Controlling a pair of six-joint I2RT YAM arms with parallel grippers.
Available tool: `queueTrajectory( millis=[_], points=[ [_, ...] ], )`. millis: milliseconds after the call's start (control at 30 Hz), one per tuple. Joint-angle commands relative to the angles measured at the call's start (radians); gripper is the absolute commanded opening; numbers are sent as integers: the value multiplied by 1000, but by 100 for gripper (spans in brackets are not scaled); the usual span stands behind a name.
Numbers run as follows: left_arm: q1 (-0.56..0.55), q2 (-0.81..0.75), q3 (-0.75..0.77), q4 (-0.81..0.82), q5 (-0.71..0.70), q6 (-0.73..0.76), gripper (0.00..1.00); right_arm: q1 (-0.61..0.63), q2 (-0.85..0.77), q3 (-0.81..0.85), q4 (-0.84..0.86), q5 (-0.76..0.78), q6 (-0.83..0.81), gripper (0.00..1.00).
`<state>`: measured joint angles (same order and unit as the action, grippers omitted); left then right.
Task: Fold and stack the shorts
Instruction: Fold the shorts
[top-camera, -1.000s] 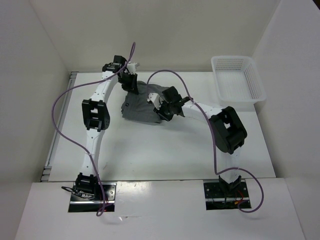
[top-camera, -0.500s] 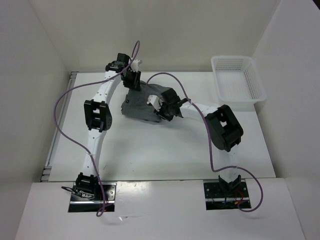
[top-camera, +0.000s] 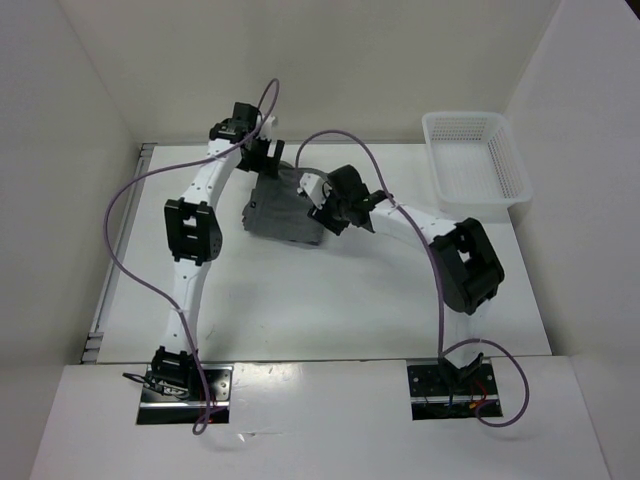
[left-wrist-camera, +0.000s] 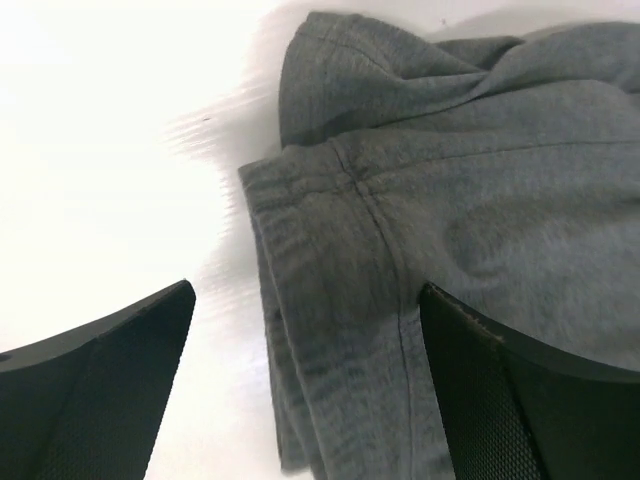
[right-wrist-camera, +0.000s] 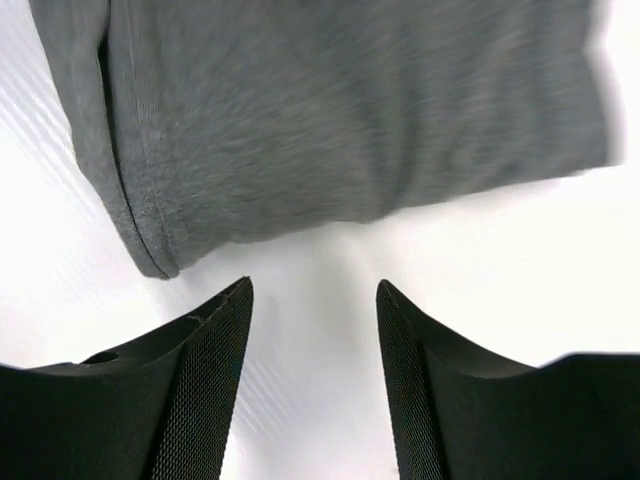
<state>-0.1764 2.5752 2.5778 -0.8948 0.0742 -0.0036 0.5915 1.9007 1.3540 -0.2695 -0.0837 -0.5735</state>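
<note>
The grey shorts (top-camera: 283, 212) lie in a folded heap on the white table (top-camera: 330, 300), at the middle back. My left gripper (top-camera: 268, 162) hovers over their far left corner. It is wide open, and in the left wrist view (left-wrist-camera: 307, 292) a hemmed fold of the shorts (left-wrist-camera: 470, 180) lies below and between its fingers. At the heap's right edge my right gripper (top-camera: 322, 197) is open too. The right wrist view (right-wrist-camera: 315, 284) shows only bare table between its fingers, with the shorts (right-wrist-camera: 330, 110) just beyond the tips.
A white mesh basket (top-camera: 478, 155) stands at the back right corner of the table. White walls close in the left, back and right sides. Purple cables loop above both arms.
Both grippers have opened and let go of the shorts, which now rest on the table. The right arm's elbow has swung out to the right.
</note>
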Motion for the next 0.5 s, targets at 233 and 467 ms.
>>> queueTrajectory(
  millis=[233,467],
  points=[
    [97,-331,-375,86,163,4,100,-2,-284,-79,56,93,-32,59],
    [120,-420,-711,186,313,4,100,-61,-411,-104,-20,137,-74,60]
  ],
)
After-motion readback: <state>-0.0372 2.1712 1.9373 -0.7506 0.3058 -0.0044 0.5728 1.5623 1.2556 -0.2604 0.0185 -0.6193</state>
